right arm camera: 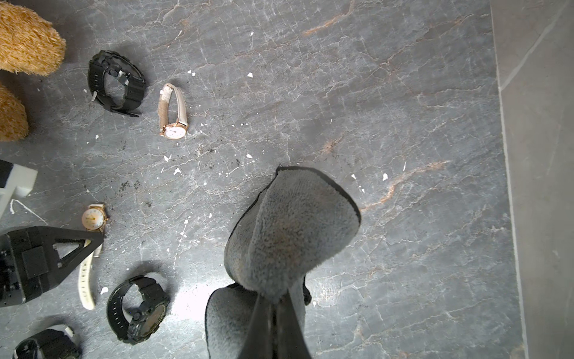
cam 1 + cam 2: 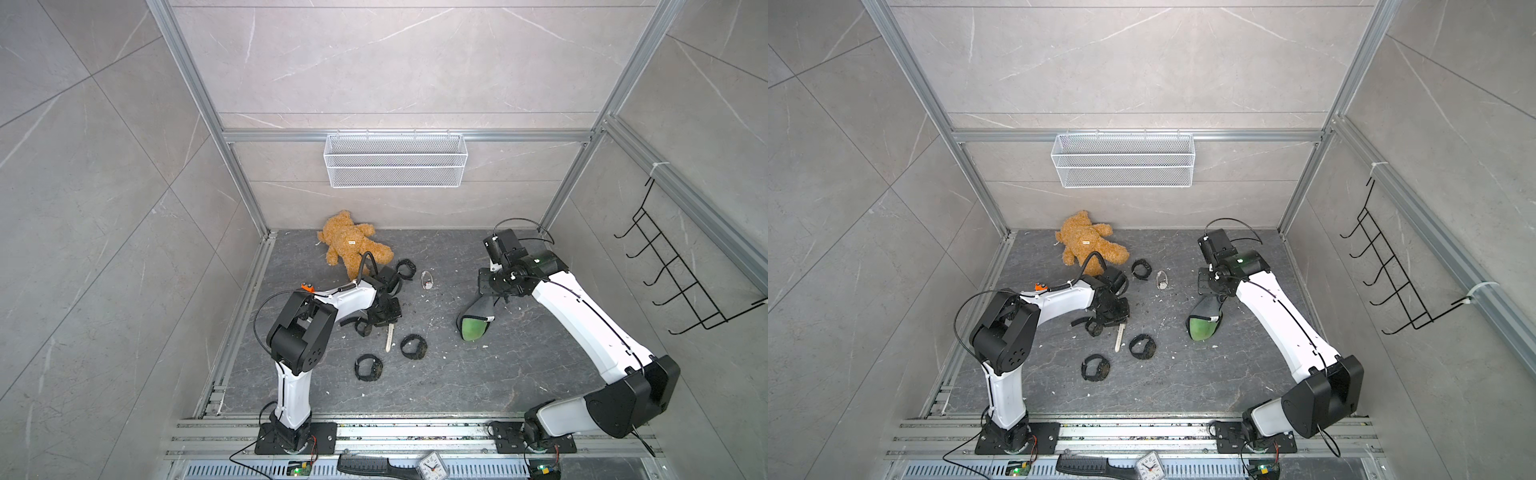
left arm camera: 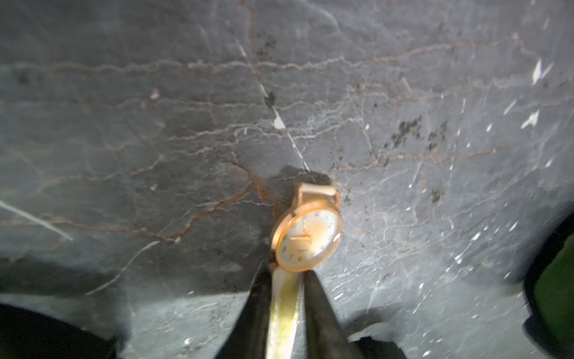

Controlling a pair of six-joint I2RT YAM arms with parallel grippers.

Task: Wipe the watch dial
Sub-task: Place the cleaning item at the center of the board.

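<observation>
Gold watch [image 3: 307, 236], dial unwiped: strap pinched in the left gripper [image 3: 284, 279] low over the slate floor [image 3: 155, 124]; grey cloth [image 1: 292, 230] clamped in the right gripper [image 1: 275, 307] (well apart), wiping wholly outstanding.

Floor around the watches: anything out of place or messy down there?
Yes. White flakes and dark specks litter the grey floor between the watches. A teddy bear lies sprawled at the back, odd among them. A comb and alarm clock sit outside, on the front rail.
</observation>
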